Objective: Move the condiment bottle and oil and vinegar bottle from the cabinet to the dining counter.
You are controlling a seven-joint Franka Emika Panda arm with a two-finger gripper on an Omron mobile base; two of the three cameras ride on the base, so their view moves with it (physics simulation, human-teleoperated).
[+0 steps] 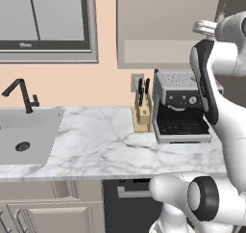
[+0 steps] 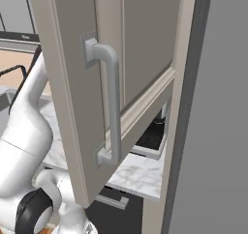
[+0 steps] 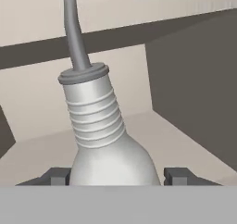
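Closest to the hand camera stands the oil and vinegar bottle (image 3: 104,135), a pale whitish bottle with a ribbed neck, a grey collar and a thin curved spout that goes up out of the picture. Its wide shoulder sits between the two dark fingertips (image 3: 55,176), which show at each side of it, so the jaws (image 3: 115,177) stand around the bottle; whether the pads really touch the bottle cannot be told, because the lowest part is hidden. The bottle stands on the pale inner shelf (image 3: 41,149) of the cabinet (image 3: 185,89), and it looks tilted in this view. Behind it is the light back wall, and a darker side wall is on the right. From the right base view, the open cabinet door (image 2: 72,83) with its vertical silver bar handle (image 2: 112,107) is very near the camera and covers most of the scene. In the left base view the white arm (image 1: 211,97) rises up toward the cabinet. Below it, the marble surface (image 1: 96,145) carries a coffee machine (image 1: 180,107) and, just beside it on the left, a knife block (image 1: 142,111). Well apart to the left is a sink (image 1: 24,140) with a black faucet (image 1: 24,95), under a grey-framed window (image 1: 48,22).
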